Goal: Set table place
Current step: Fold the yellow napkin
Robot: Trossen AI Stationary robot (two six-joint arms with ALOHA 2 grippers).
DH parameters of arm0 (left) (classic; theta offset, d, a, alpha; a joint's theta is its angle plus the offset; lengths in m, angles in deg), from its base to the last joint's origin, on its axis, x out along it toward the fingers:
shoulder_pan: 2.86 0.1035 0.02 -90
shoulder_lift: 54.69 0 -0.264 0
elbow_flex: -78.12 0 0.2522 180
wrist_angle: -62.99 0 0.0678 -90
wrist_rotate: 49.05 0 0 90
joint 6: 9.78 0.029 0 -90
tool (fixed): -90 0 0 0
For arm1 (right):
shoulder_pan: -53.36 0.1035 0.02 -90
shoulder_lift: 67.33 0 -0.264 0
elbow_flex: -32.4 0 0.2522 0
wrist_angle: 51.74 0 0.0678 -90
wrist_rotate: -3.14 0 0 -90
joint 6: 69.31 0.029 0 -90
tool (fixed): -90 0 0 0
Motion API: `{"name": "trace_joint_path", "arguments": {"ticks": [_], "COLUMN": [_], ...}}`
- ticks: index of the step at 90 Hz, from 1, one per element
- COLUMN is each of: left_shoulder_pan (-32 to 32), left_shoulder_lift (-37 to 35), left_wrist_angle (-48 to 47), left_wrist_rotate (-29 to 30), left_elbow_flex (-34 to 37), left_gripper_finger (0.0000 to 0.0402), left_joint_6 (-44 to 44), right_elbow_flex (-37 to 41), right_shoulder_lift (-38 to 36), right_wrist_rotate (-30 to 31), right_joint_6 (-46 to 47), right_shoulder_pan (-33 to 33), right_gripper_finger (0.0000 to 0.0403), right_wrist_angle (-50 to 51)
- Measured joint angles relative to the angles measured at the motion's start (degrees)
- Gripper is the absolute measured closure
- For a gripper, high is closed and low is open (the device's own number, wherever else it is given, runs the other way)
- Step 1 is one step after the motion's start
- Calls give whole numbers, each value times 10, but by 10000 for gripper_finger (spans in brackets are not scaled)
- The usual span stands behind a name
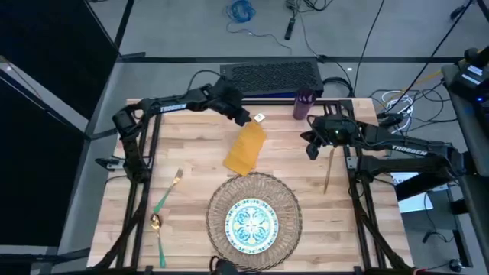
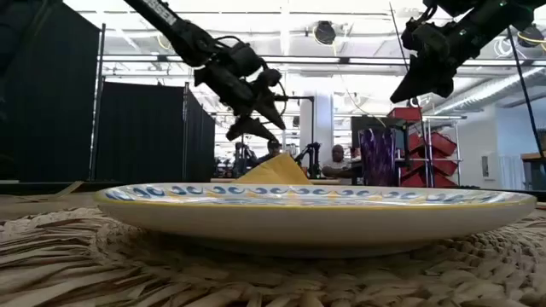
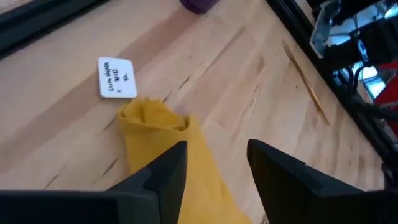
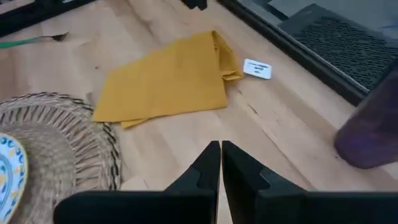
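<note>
Your desk point(image 1: 191, 145) carries the wicker placemat point(image 1: 216, 210) near the front edge, plate point(image 1: 250, 224) centred on it. The yellow napkin point(image 1: 246, 149) lies just behind the mat, crumpled at its far end. Your left gripper point(image 3: 214, 165) hovers over that bunched end, fingers spread. Come down straight, pinch the fold, not the white tag point(image 3: 117, 78). Your right gripper point(image 4: 220, 163) waits above the desk's right side near the thin stick point(image 1: 328, 172), fingers pressed together, empty

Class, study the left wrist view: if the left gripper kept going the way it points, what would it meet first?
Most likely the yellow napkin: the open left gripper points at it. Depth is unclear.
</note>
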Motion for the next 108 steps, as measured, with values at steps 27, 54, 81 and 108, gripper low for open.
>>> {"name": "trace_joint_path", "arguments": {"ticks": [27,54,81,108], "left_shoulder_pan": [-16,-36,-42,-45], "left_shoulder_lift": [0,7,66,72], "left_wrist_angle": [-55,-48,-40,-37], "left_wrist_rotate": [72,119,118,118], "left_elbow_flex": [-1,-1,0,0], "left_gripper_finger": [244,244,244,261], "left_joint_6": [98,121,117,150], "right_elbow_flex": [0,0,0,0], "right_shoulder_lift": [1,1,1,1], "right_wrist_rotate": [-9,-24,-38,-36], "right_joint_6": [4,6,6,4], "right_shoulder_pan": [0,0,3,4], "right_gripper_finger": [403,403,403,403], "right_wrist_angle": [0,-37,-39,-44]}}
